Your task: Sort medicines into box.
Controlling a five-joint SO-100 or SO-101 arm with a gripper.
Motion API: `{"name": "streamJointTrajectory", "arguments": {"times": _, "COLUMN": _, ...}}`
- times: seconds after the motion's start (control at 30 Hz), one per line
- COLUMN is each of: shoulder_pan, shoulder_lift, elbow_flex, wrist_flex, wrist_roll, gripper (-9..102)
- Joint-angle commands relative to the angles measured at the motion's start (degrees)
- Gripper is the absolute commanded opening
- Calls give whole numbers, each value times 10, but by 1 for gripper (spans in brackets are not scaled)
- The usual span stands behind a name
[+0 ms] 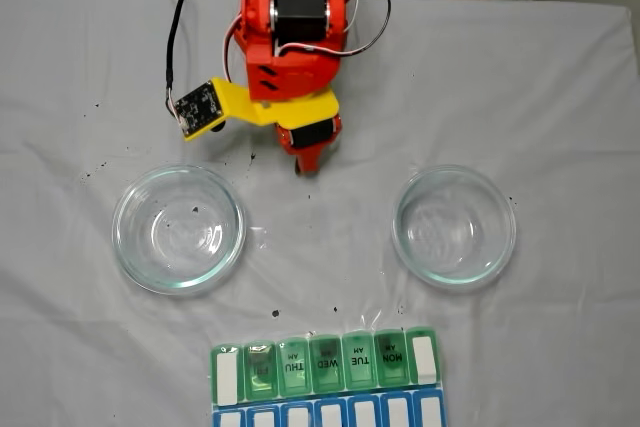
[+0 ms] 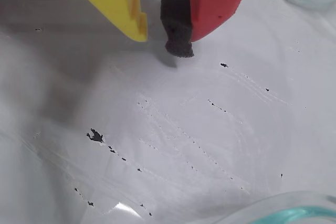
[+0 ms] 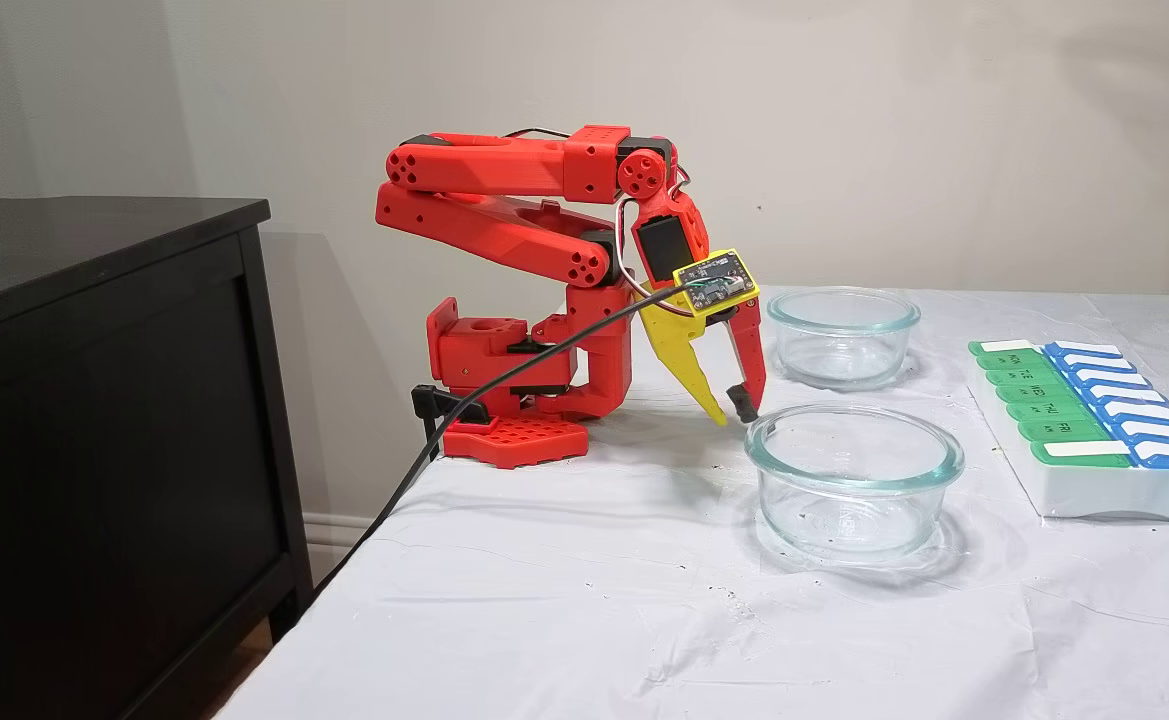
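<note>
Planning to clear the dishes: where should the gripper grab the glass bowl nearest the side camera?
Take the glass bowl by its rim wall, from above: one finger inside, one outside. It stands upright, open and empty, and looks too wide for the open gripper to span. The rim arc nearest the gripper is probably easiest.

Pill organizer (image 1: pixel 325 365), green lids: lettering reading MON, TUE, WED, THU, each showing a small AM; FRI showing in another fixed view
</note>
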Motion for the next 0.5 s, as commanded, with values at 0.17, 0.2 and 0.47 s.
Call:
{"name": "streamJointTrajectory", "arguments": {"times": 0.17, "shoulder_pan": 2, "shoulder_lift": 11, "elbow_flex": -9, "wrist_flex": -4, "wrist_roll": 2, "gripper": 2}}
{"name": "streamJointTrajectory", "arguments": {"times": 0.2, "shoulder_pan": 2, "shoulder_lift": 11, "elbow_flex": -9, "wrist_flex": -4, "wrist_roll": 2, "gripper": 2}}
{"name": "streamJointTrajectory", "arguments": {"times": 0.47, "shoulder_pan": 2, "shoulder_lift": 11, "elbow_flex": -9, "wrist_flex": -4, "wrist_roll": 2, "gripper": 1}}
